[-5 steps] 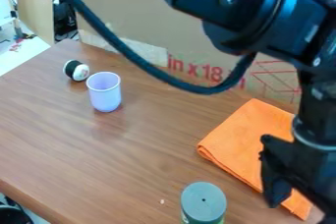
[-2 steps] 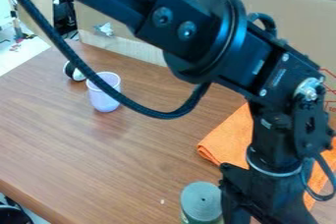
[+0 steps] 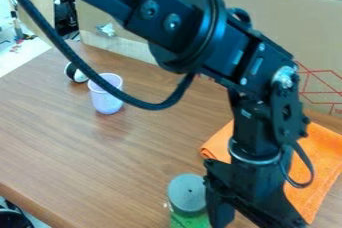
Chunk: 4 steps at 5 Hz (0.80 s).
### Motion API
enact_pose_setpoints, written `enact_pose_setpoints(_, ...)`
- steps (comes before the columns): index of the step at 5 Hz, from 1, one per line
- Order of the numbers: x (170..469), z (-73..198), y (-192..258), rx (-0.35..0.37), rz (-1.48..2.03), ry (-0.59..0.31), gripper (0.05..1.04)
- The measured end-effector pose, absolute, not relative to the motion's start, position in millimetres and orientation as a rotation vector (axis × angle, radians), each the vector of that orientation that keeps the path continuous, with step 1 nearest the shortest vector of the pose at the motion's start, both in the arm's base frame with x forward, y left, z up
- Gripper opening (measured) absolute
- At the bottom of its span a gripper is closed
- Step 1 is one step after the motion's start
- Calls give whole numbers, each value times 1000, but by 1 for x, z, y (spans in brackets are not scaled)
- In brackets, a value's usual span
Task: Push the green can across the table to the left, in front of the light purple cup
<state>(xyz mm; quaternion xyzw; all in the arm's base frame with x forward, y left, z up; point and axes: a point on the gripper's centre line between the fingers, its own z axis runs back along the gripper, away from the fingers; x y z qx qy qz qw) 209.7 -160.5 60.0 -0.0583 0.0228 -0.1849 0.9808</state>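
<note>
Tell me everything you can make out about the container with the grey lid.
The container looks like an upright cylinder with a green side. Its round, flat grey lid has a small dark spot near the middle. It is at the bottom edge of the view, which cuts off its base. The gripper is right beside it; whether they touch, I cannot tell.

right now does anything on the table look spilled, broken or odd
Nothing looks spilled or broken: the pale cup and gray-topped green can stand upright, and the orange cloth lies flat. The one small oddity is a pale speck on the table beside the can, perhaps a crumb.
</note>
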Motion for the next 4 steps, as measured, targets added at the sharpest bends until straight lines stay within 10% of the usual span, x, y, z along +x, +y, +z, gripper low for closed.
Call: enact_pose_setpoints(4,221,59,-44,-94,-120,127,1001)
